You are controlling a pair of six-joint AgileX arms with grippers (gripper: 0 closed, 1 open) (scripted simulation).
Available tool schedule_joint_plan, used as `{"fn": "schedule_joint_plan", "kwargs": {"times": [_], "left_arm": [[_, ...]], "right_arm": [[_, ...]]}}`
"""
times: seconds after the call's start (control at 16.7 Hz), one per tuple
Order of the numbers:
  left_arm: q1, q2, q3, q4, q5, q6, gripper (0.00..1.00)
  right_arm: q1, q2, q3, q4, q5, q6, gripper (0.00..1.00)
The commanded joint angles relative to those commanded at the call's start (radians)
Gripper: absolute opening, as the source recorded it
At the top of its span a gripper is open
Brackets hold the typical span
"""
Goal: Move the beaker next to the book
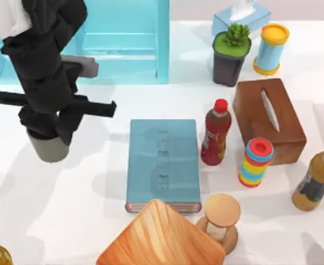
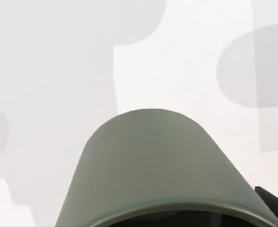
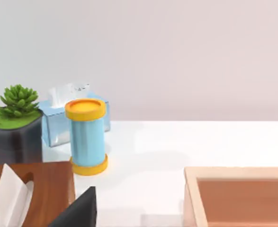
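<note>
Left gripper (image 1: 50,132) sits over the small grey-green beaker (image 1: 49,148), grasp state impossible to tell; it looks light, rigid, best pinched at the rim, book (image 1: 163,164) well apart

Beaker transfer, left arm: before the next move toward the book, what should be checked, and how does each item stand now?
1. Left gripper over the beaker: ok, at the table's left.
2. Grip closed on the beaker: cannot tell; the arm hides the fingers.
3. Beaker off the table: cannot tell.
4. Space left of the book for setting down: ok, bare table there.
5. Path from beaker to book: ok, nothing stands between them.
6. Right gripper out of the way: ok, out of the top view.
</note>
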Motion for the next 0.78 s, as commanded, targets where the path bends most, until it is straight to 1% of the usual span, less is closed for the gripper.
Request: {"fn": "schedule_joint_plan", "kwargs": {"times": [0.18, 0.36, 0.48, 0.78], "left_arm": [[-0.109, -0.011, 0.032, -0.001, -0.006, -0.23, 0.0], [-0.177, -0.023, 0.051, 0.002, -0.014, -0.364, 0.0], [-0.197, -0.025, 0.057, 0.002, -0.017, -0.401, 0.0], [-0.194, -0.021, 0.054, 0.002, -0.017, -0.401, 0.0]], "right_arm": [[0.0, 0.0, 0.0, 0.0, 0.0, 0.0, 1.0], [0.0, 0.0, 0.0, 0.0, 0.0, 0.0, 1.0], [0.0, 0.0, 0.0, 0.0, 0.0, 0.0, 1.0], [0.0, 0.0, 0.0, 0.0, 0.0, 0.0, 1.0]]}}
